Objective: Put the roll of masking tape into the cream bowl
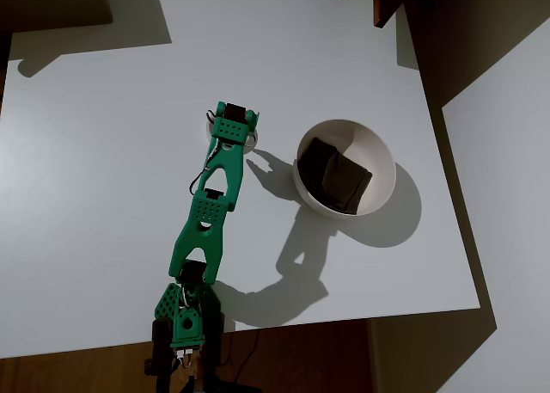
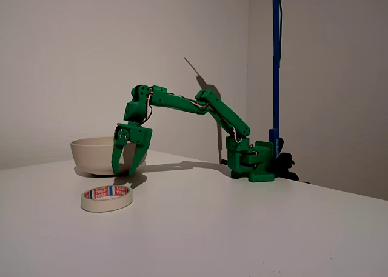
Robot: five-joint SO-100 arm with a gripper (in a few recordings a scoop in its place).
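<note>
Overhead view: green arm (image 1: 206, 221) reaches up the white surface (image 1: 103, 169) from its base at the lower edge. The gripper (image 1: 232, 133) sits directly over the roll of masking tape (image 1: 250, 138); only slivers of the pale ring peek out beside it. Cream bowl (image 1: 345, 168) lies to the right, apart from the gripper, holding dark brown squares (image 1: 335, 175). Finger spread can't be read from up here.

Fixed view: the gripper (image 2: 128, 168) points straight down, its two fingers (image 2: 116, 156) spread apart, tips close above the surface (image 2: 242, 228), pinching nothing. The roll of masking tape (image 2: 107, 199) lies flat on the surface, nearer the camera than the gripper, red-and-blue print inside its ring. Cream bowl (image 2: 94, 155) stands behind the gripper, partly covered by it. Blue pole (image 2: 276, 59) rises behind the arm's base
</note>
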